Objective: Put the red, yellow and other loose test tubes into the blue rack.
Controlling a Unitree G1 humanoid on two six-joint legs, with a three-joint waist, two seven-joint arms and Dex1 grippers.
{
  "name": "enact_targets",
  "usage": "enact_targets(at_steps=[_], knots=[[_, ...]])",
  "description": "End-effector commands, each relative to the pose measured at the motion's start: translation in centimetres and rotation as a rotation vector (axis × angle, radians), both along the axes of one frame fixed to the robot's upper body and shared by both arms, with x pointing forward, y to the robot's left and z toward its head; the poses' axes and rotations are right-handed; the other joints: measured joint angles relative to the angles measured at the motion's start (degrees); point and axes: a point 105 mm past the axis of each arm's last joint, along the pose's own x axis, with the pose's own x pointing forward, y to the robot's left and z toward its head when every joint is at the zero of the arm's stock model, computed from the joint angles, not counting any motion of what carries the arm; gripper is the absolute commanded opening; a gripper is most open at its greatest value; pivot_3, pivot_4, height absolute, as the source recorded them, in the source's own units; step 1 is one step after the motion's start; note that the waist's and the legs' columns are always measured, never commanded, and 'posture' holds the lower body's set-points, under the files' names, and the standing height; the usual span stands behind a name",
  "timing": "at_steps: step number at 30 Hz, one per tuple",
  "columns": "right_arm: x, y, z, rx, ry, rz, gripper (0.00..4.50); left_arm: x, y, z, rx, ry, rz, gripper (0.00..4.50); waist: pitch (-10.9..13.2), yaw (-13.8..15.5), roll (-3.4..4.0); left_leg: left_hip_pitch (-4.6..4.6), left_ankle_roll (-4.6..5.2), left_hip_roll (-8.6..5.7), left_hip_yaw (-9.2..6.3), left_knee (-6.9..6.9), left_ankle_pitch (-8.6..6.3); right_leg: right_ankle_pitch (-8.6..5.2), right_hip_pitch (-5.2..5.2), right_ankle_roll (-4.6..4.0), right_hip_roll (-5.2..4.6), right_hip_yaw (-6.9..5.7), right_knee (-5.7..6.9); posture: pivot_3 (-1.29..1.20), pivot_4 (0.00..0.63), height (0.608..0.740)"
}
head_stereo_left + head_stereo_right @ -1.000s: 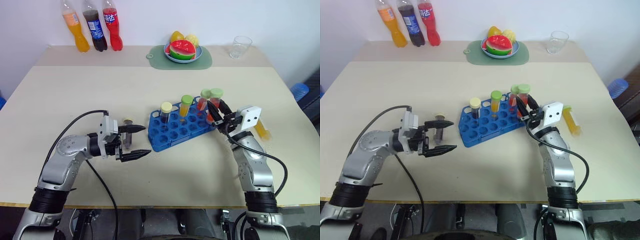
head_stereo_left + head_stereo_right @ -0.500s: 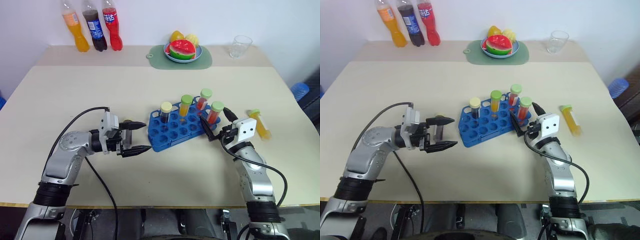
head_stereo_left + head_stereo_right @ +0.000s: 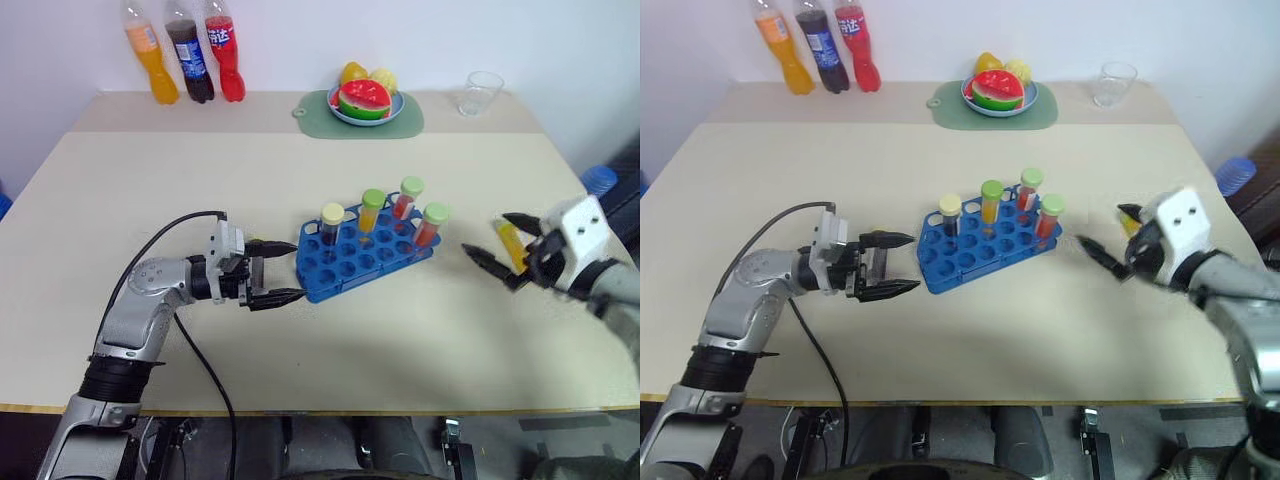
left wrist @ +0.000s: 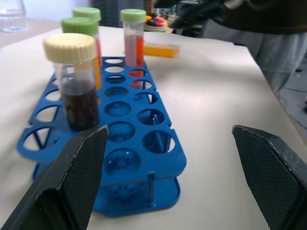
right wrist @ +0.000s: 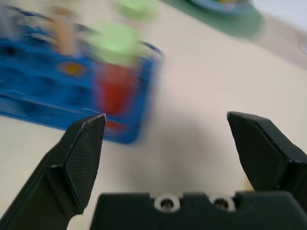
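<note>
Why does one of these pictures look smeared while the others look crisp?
Right wrist view: the blue rack and the red tube are streaked sideways, which looks like motion blur. Left wrist view: rack and brown tube are sharp, only the far background is soft. Head views: evenly lit, soft shadows under the rack, the right gripper slightly blurred.

R gripper [image 3: 500,248] let go — red tube [image 3: 428,226] racked.

Bright blue rack [image 3: 365,262], green-capped red tube [image 3: 427,228], cream-capped dark brown tube [image 3: 331,226], black tool fingers [image 4: 81,167]
</note>
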Motion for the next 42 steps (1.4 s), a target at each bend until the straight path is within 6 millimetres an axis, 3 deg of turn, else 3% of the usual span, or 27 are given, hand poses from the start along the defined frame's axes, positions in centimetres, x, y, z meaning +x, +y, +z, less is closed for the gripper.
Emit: enact_targets(at_steps=[1, 3, 9, 18, 21, 26, 27, 29, 33, 36, 40, 42], knots=[[2.2, -4.9, -1.0, 0.036, 0.162, -0.209, 4.47, 0.2, -0.3, 0.8, -0.006, -0.049, -0.018, 4.28, 0.02, -0.04, -0.01, -0.04, 0.00, 0.00, 0.00, 0.00, 0.00, 0.00, -0.01, 0.00, 0.00, 0.00, -0.02, 0.00, 0.150, 0.740], [3.5, -6.6, -1.5, 0.066, 0.222, -0.278, 4.47, 0.3, -0.4, 0.8, -0.008, -0.055, -0.020, 4.28, 0.02, 0.02, 0.02, -0.05, 0.01, -0.01, 0.05, 0.02, 0.00, 0.00, -0.03, -0.01, -0.01, 0.03, -0.05, 0.00, 0.150, 0.740], [5.8, -8.9, -2.9, 0.104, 0.332, -0.379, 4.47, 0.0, -0.3, 0.7, -0.007, -0.055, -0.015, 4.28, 0.04, 0.08, 0.03, -0.20, 0.10, -0.02, 0.07, -0.07, -0.05, 0.13, -0.20, 0.25, 0.02, 0.04, -0.01, 0.00, 0.150, 0.740], [6.7, -8.6, -4.6, 0.100, 0.471, -0.343, 4.47, -0.5, 0.1, 0.7, -0.009, -0.052, 0.014, 4.28, 0.06, 0.01, 0.07, -0.22, 0.11, -0.01, 0.12, -0.06, -0.06, 0.13, -0.24, 0.27, 0.02, 0.05, 0.01, 0.00, 0.150, 0.740], [6.6, -8.4, -5.4, 0.077, 0.505, -0.315, 3.61, -0.7, 0.2, 0.7, -0.010, -0.051, 0.021, 4.28, 0.06, -0.03, 0.08, -0.22, 0.11, -0.01, 0.12, -0.05, -0.06, 0.13, -0.24, 0.27, 0.02, 0.05, 0.01, 0.00, 0.150, 0.740], [6.6, -8.3, -5.9, 0.049, 0.524, -0.297, 1.09, -1.0, 0.3, 0.6, -0.010, -0.041, 0.033, 4.28, 0.05, -0.22, 0.08, -0.18, 0.11, -0.01, 0.13, -0.05, -0.06, 0.13, -0.23, 0.28, 0.02, 0.06, 0.04, 0.00, 0.150, 0.740], [6.6, -8.4, -5.8, 0.046, 0.520, -0.297, 0.81, -1.0, 0.3, 0.6, -0.011, -0.040, 0.034, 4.28, 0.05, -0.19, 0.08, -0.17, 0.11, 0.00, 0.13, -0.05, -0.06, 0.13, -0.23, 0.28, 0.03, 0.06, 0.05, 0.00, 0.150, 0.740], [6.5, -8.7, -5.6, 0.030, 0.508, -0.295, 0.80, -1.0, 0.2, 0.6, -0.012, -0.038, 0.033, 4.28, 0.05, -0.16, 0.08, -0.17, 0.10, 0.00, 0.13, -0.05, -0.06, 0.13, -0.22, 0.28, 0.03, 0.06, 0.05, 0.00, 0.150, 0.740], [6.5, -8.8, -3.2, 0.018, 0.378, -0.204, 0.80, -0.9, 0.1, 0.5, -0.015, -0.037, 0.031, 4.28, 0.05, 0.12, 0.08, -0.17, 0.10, 0.00, 0.13, -0.03, -0.06, 0.13, -0.21, 0.28, 0.03, 0.06, 0.05, 0.00, 0.150, 0.740], [4.7, -6.4, -1.1, 0.052, 0.207, 0.003, 0.80, -0.7, 0.0, 0.5, -0.019, -0.036, 0.031, 4.28, 0.07, 0.73, 0.13, -0.21, 0.10, -0.01, 0.10, -0.06, -0.06, 0.12, -0.20, 0.33, 0.03, 0.04, 0.03, 0.00, 0.150, 0.740], [-0.3, -3.5, -1.9, -0.023, 0.148, 0.132, 0.80, -0.6, -0.1, 0.4, -0.021, -0.035, 0.024, 4.28, 0.06, 1.49, 0.21, -0.18, 0.11, 0.00, 0.09, -0.06, -0.06, 0.10, -0.20, 0.38, 0.03, 0.01, 0.09, 0.00, 0.150, 0.740], [-3.1, -1.1, -2.3, 0.023, 0.135, 0.220, 0.80, -0.5, -0.4, 0.4, -0.025, -0.029, 0.006, 4.28, 0.05, 1.63, 0.22, -0.15, 0.10, 0.00, 0.05, -0.05, -0.06, 0.09, -0.15, 0.38, 0.03, -0.02, 0.09, 0.00, 0.150, 0.740]])
